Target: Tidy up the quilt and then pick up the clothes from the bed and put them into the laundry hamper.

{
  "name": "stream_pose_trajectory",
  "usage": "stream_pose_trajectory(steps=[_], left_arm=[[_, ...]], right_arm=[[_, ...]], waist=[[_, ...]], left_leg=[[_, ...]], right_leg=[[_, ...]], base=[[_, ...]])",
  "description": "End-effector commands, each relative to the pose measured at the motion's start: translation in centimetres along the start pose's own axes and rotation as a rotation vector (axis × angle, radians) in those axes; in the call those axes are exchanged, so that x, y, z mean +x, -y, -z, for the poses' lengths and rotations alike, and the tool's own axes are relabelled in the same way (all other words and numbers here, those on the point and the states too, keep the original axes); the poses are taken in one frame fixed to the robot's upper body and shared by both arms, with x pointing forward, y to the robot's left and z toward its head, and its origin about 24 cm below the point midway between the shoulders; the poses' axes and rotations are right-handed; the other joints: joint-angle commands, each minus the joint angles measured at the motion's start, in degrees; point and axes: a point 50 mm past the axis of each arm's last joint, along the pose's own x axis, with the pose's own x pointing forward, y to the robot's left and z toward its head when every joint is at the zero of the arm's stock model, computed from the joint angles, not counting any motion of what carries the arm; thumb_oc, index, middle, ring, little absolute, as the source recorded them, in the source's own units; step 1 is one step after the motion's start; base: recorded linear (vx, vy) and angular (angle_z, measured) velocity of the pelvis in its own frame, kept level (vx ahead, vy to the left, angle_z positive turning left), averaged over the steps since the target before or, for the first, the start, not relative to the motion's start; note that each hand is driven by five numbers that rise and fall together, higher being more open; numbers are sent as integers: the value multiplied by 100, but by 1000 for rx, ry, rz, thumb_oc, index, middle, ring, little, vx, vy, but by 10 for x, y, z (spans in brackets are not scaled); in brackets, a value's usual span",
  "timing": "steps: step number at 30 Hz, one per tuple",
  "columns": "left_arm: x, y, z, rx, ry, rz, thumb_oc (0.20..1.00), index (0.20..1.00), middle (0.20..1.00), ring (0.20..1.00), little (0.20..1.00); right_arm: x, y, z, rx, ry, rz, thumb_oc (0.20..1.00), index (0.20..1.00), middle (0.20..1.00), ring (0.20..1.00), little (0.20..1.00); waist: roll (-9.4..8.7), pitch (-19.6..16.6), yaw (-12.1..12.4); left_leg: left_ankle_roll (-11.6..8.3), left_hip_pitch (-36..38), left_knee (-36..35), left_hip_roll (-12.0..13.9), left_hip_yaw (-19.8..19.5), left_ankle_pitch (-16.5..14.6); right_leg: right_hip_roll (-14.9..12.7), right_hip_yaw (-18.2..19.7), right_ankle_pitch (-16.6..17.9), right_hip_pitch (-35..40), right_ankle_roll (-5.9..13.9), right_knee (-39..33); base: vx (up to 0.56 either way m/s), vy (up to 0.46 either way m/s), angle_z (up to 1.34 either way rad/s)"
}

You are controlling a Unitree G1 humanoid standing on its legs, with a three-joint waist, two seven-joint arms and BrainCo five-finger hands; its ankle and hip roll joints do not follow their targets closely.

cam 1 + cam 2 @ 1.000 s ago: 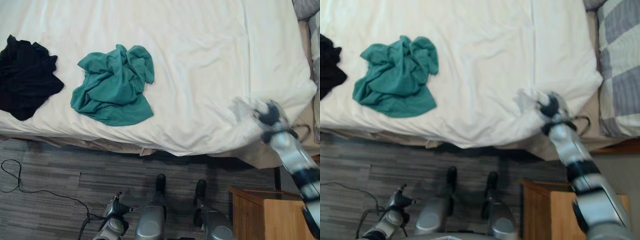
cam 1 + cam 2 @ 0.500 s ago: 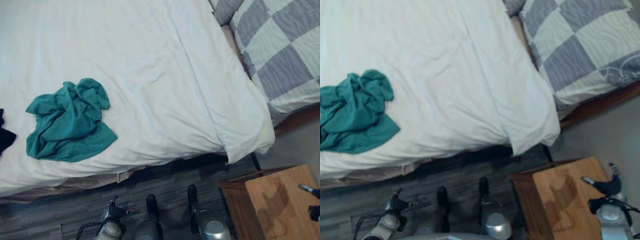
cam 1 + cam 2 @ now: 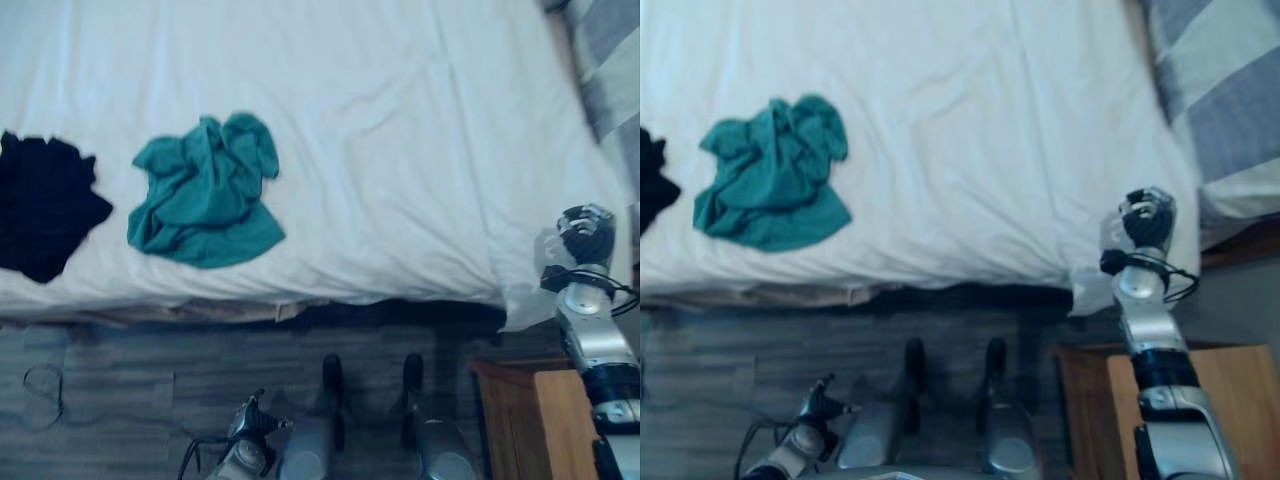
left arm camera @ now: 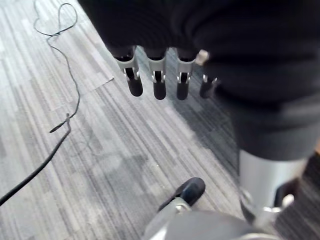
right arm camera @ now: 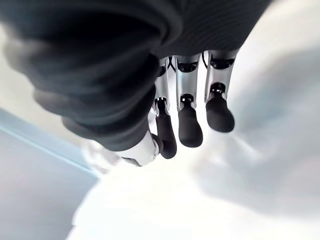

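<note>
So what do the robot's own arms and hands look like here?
Both arms are silver-grey metal with darker bands. The right hand has silver fingers ending in rounded dark tips under a dark ribbed cover, and a thin black cable loops at its wrist. The left hand, seen over the grey striped floor, has the same silver, dark-tipped fingers and dark cover.

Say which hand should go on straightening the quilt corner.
Right. The right hand is already at the quilt corner by the bed's edge, fingers curled above the white cloth. The left hand hangs low over the floor, far from the bed.
</note>
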Motion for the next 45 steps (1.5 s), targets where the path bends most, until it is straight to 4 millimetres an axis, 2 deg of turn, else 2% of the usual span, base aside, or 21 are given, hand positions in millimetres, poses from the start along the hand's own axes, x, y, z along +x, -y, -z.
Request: stream_pose_trajectory(steps=[1, 2, 4, 5, 7, 9, 13, 15, 20, 23, 24, 28, 31, 32, 34, 35, 36, 40, 43, 44, 45], left_arm=[[4, -14, 2, -52, -35, -75, 1000, 1000, 1000, 1000, 1000], [5, -15, 2, -74, -47, -97, 1000, 1000, 1000, 1000, 1000], [5, -15, 2, -74, -47, -97, 1000, 1000, 1000, 1000, 1000], [4, -13, 5, -72, -62, -96, 1000, 1000, 1000, 1000, 1000], [4, -13, 7, -67, -70, -96, 1000, 1000, 1000, 1000, 1000], [2, -12, 15, -47, -90, -85, 1000, 1000, 1000, 1000, 1000], [-2, -12, 28, 13, -114, -58, 1000, 1000, 1000, 1000, 1000], [-3, -11, 31, 26, -111, -39, 1000, 1000, 1000, 1000, 1000], [2, -8, 9, 10, -33, -17, 1000, 1000, 1000, 1000, 1000], [2, -5, 8, 20, -26, -11, 1000, 1000, 1000, 1000, 1000], [2, -4, 9, 39, -33, -16, 1000, 1000, 1000, 1000, 1000], [1, -1, 15, 78, -58, -1, 1000, 1000, 1000, 1000, 1000], [-1, 2, 23, 229, -68, 55, 1000, 1000, 1000, 1000, 1000], [2, -9, 22, 283, -59, 28, 1000, 1000, 1000, 1000, 1000], [2, -14, 24, 321, -64, 22, 1000, 1000, 1000, 1000, 1000], [1, -20, 32, 370, -85, 25, 1000, 1000, 1000, 1000, 1000], [1, -20, 32, 370, -85, 25, 1000, 1000, 1000, 1000, 1000], [-1, -28, 43, 373, -134, 20, 1000, 1000, 1000, 1000, 1000], [-3, -18, 44, 341, -137, 31, 1000, 1000, 1000, 1000, 1000], [-3, -12, 40, 304, -119, 37, 1000, 1000, 1000, 1000, 1000], [2, -11, 21, 231, -72, 2, 1000, 1000, 1000, 1000, 1000]], right_arm=[[-16, 14, 26, 78, -90, 27, 200, 200, 200, 200, 200], [-42, 14, 74, 4, -259, -16, 200, 200, 200, 200, 200], [-42, 14, 74, 5, -259, -16, 200, 200, 200, 200, 200], [-70, 13, 111, -67, -407, -72, 200, 200, 200, 200, 200], [-85, 12, 127, -100, -471, -107, 200, 200, 200, 200, 200], [-137, 13, 174, -228, -696, -225, 200, 200, 200, 200, 200], [-203, 16, 212, -348, -932, -400, 200, 200, 200, 200, 200], [-227, 20, 223, -429, -1006, -500, 1000, 1000, 1000, 1000, 1000], [-217, 27, 224, -556, -987, -539, 1000, 1000, 1000, 1000, 1000], [-194, 19, 215, -624, -897, -577, 1000, 1000, 1000, 1000, 1000], [-187, 16, 211, -596, -871, -562, 1000, 1000, 1000, 1000, 1000], [-192, 22, 214, -543, -905, -527, 1000, 1000, 1000, 1000, 1000], [-210, 23, 220, -519, -974, -546, 1000, 1000, 1000, 1000, 1000], [-210, 12, 217, -490, -959, -568, 1000, 1000, 1000, 1000, 1000], [-210, 5, 215, -466, -949, -567, 1000, 1000, 1000, 1000, 1000], [-211, -8, 210, -442, -906, -610, 1000, 1000, 1000, 1000, 1000], [-211, -8, 210, -442, -906, -610, 1000, 1000, 1000, 1000, 1000], [-204, -20, 200, -418, -816, -631, 1000, 1000, 1000, 1000, 1000], [-194, -25, 195, -440, -763, -647, 1000, 1000, 1000, 1000, 1000], [-189, -26, 192, -457, -741, -663, 1000, 1000, 1000, 1000, 1000], [-170, -34, 181, -498, -656, -665, 1000, 1000, 1000, 1000, 1000]], waist=[[-317, 218, -186], [-325, 251, -240], [-328, 229, -248], [-363, 211, -288], [-382, 199, -303], [-462, 104, -349], [-511, -241, -349], [-504, -484, -305], [-439, -449, -380], [-419, -562, -310], [-452, -685, -313], [-355, -937, -444], [-428, -1088, -508], [-595, -993, -458], [-605, -970, -431], [-568, -893, -501], [-569, -904, -499], [-597, -778, -712], [-526, -642, -683], [-492, -555, -612], [-510, -303, -471]], left_leg=[[-182, -185, 1319, 84, -9, -1251], [-177, -261, 1526, 94, -34, -1345], [-173, -288, 1509, 86, -39, -1315], [-167, -224, 1448, 103, -18, -1318], [-168, -162, 1357, 113, -7, -1301], [-152, 65, 979, 132, 24, -1185], [-138, 496, 35, 224, -4, -784], [-135, 723, -425, 180, -77, -648], [-291, 358, 650, 215, 489, -876], [-483, 429, 446, 794, 521, -610], [-633, 520, 67, 1294, 181, -336], [-809, 743, -360, 1803, 219, -47], [-890, 790, -286, 1523, 184, -372], [-648, 882, -57, 1176, 382, -744], [-543, 909, -52, 1098, 498, -781], [-452, 1088, -194, 1006, 673, -774], [-451, 1077, -202, 1006, 677, -761], [-284, 1173, -79, 502, 830, -844], [-205, 1029, 989, -2, 874, -1397], [-345, 688, 1752, -100, 901, -1403], [-931, 177, 2791, -187, 667, -789]], right_leg=[[-461, 142, -1242, -124, 424, 1104], [-509, 109, -1338, -175, 415, 1350], [-514, 104, -1314, -198, 415, 1333], [-507, 94, -1296, -147, 403, 1264], [-494, 77, -1267, -108, 409, 1193], [-423, -2, -1124, 138, 427, 796], [-319, -125, -883, 490, 471, 123], [-297, -147, -715, 688, 538, -305], [-664, -467, -688, 1017, 592, -628], [-900, -385, -572, 1037, 690, -616], [-1122, -346, -546, 1030, 810, -598], [-1436, -453, -608, 1085, 1029, -450], [-1960, -481, -335, 1169, 1200, -24], [-2447, -707, 512, 1008, 1127, 489], [-2575, -927, 473, 900, 1029, 715], [-2041, -897, -33, 713, 865, 1163], [-2039, -892, -28, 695, 859, 1162], [-231, -850, -919, 559, 578, 774], [-100, -816, -1259, 837, 88, 344], [-154, -770, -1301, 1015, 40, 206], [-229, -626, -1257, 1061, -95, 189]], base=[[-47, -11, 19], [-24, 1, 11], [-8, 1, 16], [10, 5, 15], [5, 3, 3], [26, -16, -4], [67, -23, -3], [93, -6, -7], [-23, 92, 13], [52, 366, 45], [65, 401, 16], [91, 466, 23], [162, 607, 38], [107, 729, 46], [53, 492, 16], [56, 322, -36], [101, 471, -41], [100, 313, -12], [179, 279, 22], [45, 313, 22], [-25, 241, 13]])
